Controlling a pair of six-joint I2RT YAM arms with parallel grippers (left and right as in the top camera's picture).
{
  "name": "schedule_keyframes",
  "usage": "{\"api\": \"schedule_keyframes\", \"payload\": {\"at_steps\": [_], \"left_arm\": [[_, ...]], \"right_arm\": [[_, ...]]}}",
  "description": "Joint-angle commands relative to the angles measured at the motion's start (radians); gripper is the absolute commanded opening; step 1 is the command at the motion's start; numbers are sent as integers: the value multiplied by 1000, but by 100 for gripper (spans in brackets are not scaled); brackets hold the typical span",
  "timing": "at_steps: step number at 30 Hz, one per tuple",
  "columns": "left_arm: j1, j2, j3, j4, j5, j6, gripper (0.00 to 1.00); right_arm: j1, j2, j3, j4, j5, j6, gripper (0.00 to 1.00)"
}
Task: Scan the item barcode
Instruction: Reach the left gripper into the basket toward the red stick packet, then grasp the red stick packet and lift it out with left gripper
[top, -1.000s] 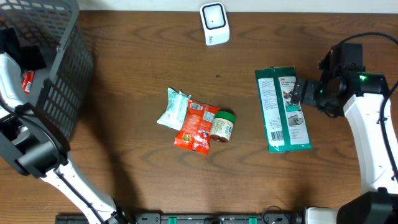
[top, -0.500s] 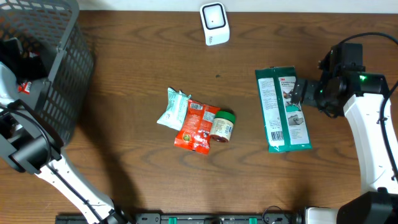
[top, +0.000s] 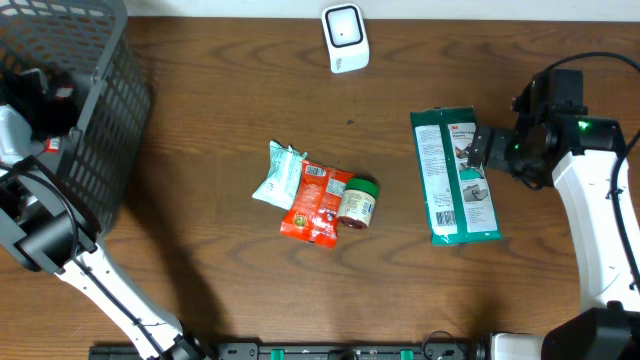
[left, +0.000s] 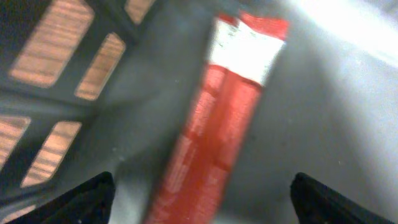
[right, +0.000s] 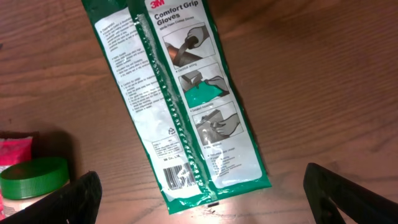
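A white barcode scanner (top: 345, 38) stands at the table's far edge. My left gripper (top: 45, 95) is inside the dark mesh basket (top: 100, 70). In the left wrist view it (left: 202, 198) is open, its fingertips (left: 87, 199) either side of a blurred red packet (left: 217, 124) lying on the basket floor, not gripping it. My right gripper (top: 478, 150) hovers open over a green and white glove packet (top: 455, 175) lying flat on the table. The packet (right: 180, 93) shows its barcode (right: 180, 176) face up between my spread right gripper (right: 205, 193) fingers.
Mid-table lie a pale green packet (top: 278, 172), a red pouch (top: 318, 200) and a green-lidded jar (top: 358, 202), touching each other. The jar's lid (right: 34, 177) shows at the lower left of the right wrist view. The basket's slotted wall (left: 56, 93) stands close to my left fingers.
My left gripper has moved lower inside the basket, staying open. The right arm and the table items have not moved.
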Motion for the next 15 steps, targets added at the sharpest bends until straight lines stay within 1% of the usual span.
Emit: {"api": "schedule_keyframes", "payload": {"at_steps": [1,5,8,9,12,14,15], "left_arm": [[8,39,-7,-31,17,3,83],[8,39,-7,-48,61,-5,75],[8,37,-7,-50,87,-54,74],[8,37,-7,-49,89,-62,70],[6,37,-7,-51,87,-64,63],[6,37,-7,-62,87,-64,48],[6,37,-7,-67,87,-66,44]], "right_arm": [[-2,3,-6,-2,-5,-13,99],[-2,3,-6,-2,-5,-13,99],[-2,3,-6,-2,-5,-13,99],[-2,3,-6,-2,-5,-14,99],[-2,3,-6,-2,-5,-13,99],[-2,3,-6,-2,-5,-13,99],[-2,3,-6,-1,-5,-13,99]]}}
